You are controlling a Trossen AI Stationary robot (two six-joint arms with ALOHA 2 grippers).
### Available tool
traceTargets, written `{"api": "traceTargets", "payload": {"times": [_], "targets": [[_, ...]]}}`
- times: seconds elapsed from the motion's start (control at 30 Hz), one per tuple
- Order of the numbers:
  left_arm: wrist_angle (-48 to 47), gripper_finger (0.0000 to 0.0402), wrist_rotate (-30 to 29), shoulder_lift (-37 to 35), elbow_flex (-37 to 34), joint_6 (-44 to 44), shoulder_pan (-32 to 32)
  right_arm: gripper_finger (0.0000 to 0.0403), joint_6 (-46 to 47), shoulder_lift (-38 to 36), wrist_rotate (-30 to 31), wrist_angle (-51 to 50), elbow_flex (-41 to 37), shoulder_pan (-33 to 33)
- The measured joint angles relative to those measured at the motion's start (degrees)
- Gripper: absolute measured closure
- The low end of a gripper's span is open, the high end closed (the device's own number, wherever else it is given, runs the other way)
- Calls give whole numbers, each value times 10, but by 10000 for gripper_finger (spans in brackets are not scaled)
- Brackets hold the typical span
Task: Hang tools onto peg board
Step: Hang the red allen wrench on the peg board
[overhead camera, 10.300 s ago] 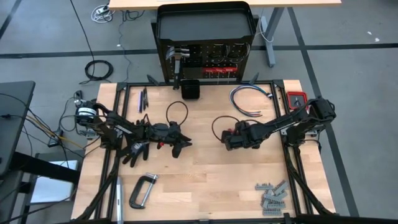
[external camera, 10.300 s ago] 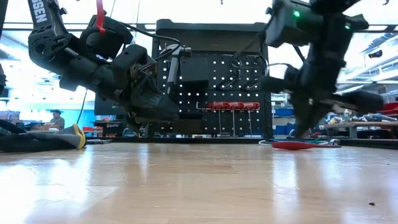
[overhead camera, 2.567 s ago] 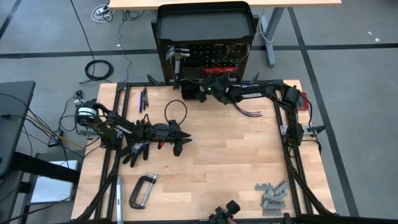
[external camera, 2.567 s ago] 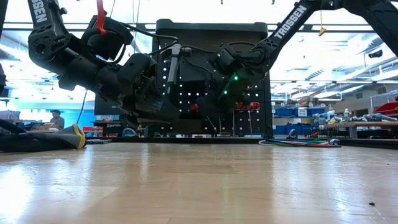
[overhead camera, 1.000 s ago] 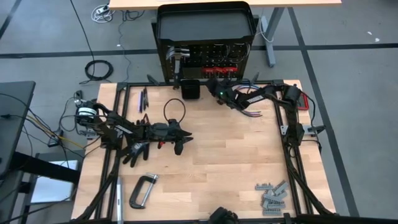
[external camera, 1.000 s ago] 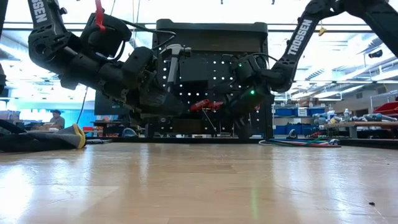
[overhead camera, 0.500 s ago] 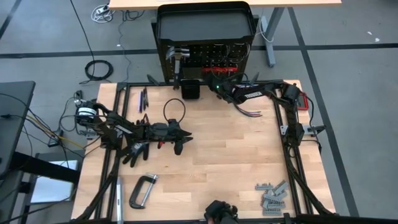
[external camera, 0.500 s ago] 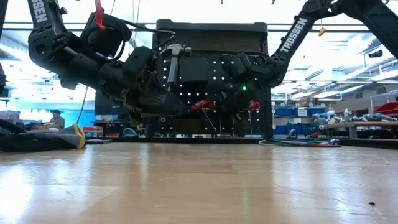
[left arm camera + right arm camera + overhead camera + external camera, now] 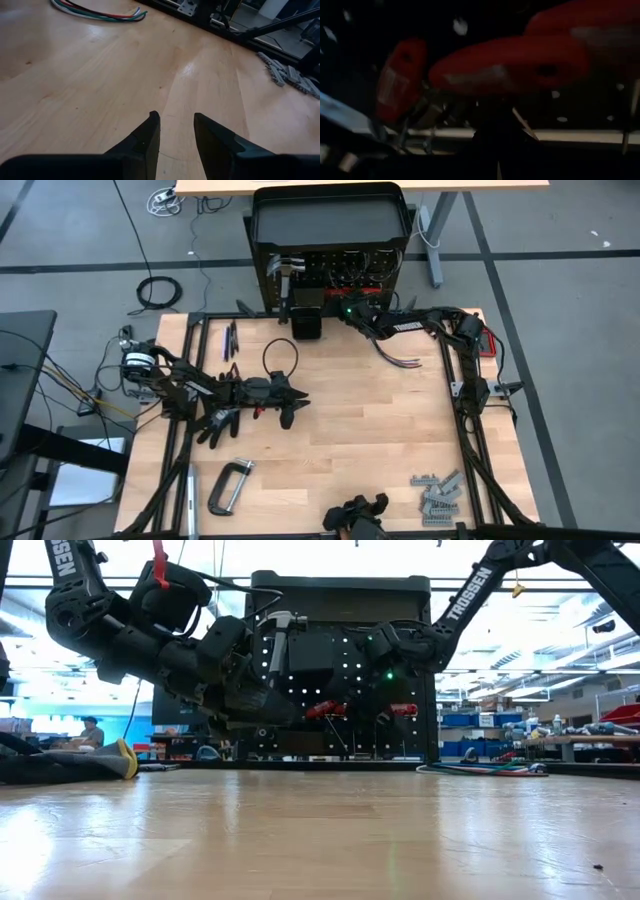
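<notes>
Two arms were in view, only the right one at work. The right gripper [image 9: 340, 308] was stretched across the far edge of the table [image 9: 380, 440], right up against the peg board [image 9: 335, 275], just beside the small black box [image 9: 307, 325]. Its fingers were closed; its wrist camera was filled at close range by red driver handles [image 9: 520, 62] against the dark perforated panel. In the low view a red-handled driver [image 9: 322, 709] sat tilted at the board's face beside the gripper, with more red handles [image 9: 403, 709] hanging in a row to its right. A hammer [image 9: 277, 635] hung upright on the board's upper left.

The left gripper [image 9: 293, 402] waited low over the left-middle of the table, its fingers [image 9: 145, 140] slightly parted and holding nothing. A black work glove [image 9: 215, 422] lay beside that arm. A grey C-clamp [image 9: 229, 486] lay near the front left corner, grey metal pieces [image 9: 438, 492] near the front right, and a bundle of cables [image 9: 400, 345] on the far right.
</notes>
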Motion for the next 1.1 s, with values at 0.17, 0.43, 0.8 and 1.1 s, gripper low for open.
{"api": "traceTargets", "payload": {"times": [0.17,0.43,0.8,1.1], "targets": [[0,277,0,0,0,1,0,398,-45,0,-11,-27,9,0],[0,277,0,0,0,1,0,398,-50,39,-20,-37,8,0],[-2,277,0,0,0,1,0,398,-69,47,-17,-10,16,-2],[-2,277,1,0,0,1,0,398,-140,47,-124,-38,27,-16]]}}
